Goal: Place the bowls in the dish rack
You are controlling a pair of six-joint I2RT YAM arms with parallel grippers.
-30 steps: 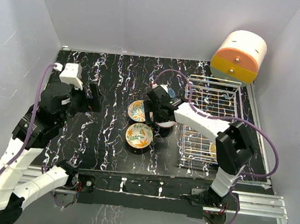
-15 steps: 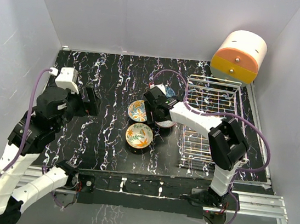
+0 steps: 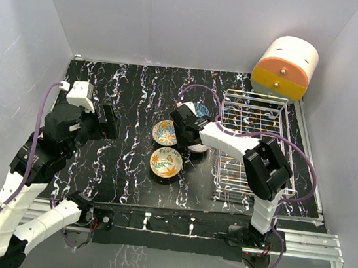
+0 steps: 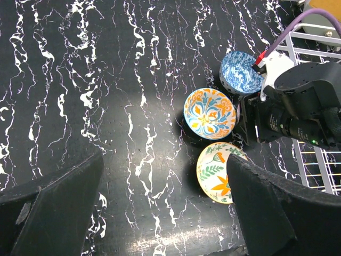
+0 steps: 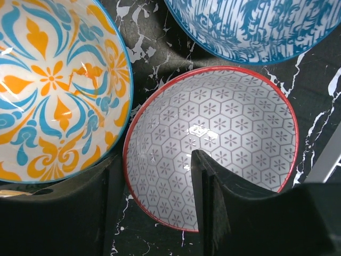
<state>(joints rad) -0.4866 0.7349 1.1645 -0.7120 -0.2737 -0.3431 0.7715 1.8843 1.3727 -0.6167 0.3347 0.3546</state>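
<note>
Three bowls sit together mid-table: a blue one point(image 3: 201, 109), an orange-and-blue one point(image 3: 163, 132) and a yellow floral one point(image 3: 166, 162). A fourth bowl point(image 5: 229, 133), red-rimmed with a grey hexagon pattern, lies under my right gripper point(image 3: 189, 139). In the right wrist view that gripper point(image 5: 157, 181) is open and straddles the bowl's left rim, one finger inside and one outside. The white wire dish rack point(image 3: 255, 117) stands to the right. My left gripper point(image 3: 107, 120) is open and empty, held above the table at the left point(image 4: 165, 208).
An orange-and-cream cylindrical box point(image 3: 285, 67) stands at the back right, behind the rack. White walls close in the black marbled table point(image 3: 138, 95) on three sides. The right arm's elbow point(image 3: 267, 167) hangs over the rack's near part.
The right arm's elbow has swung left and the gripper has settled lower over the red-rimmed bowl. The left arm shifted slightly a second ago, then stayed still.
</note>
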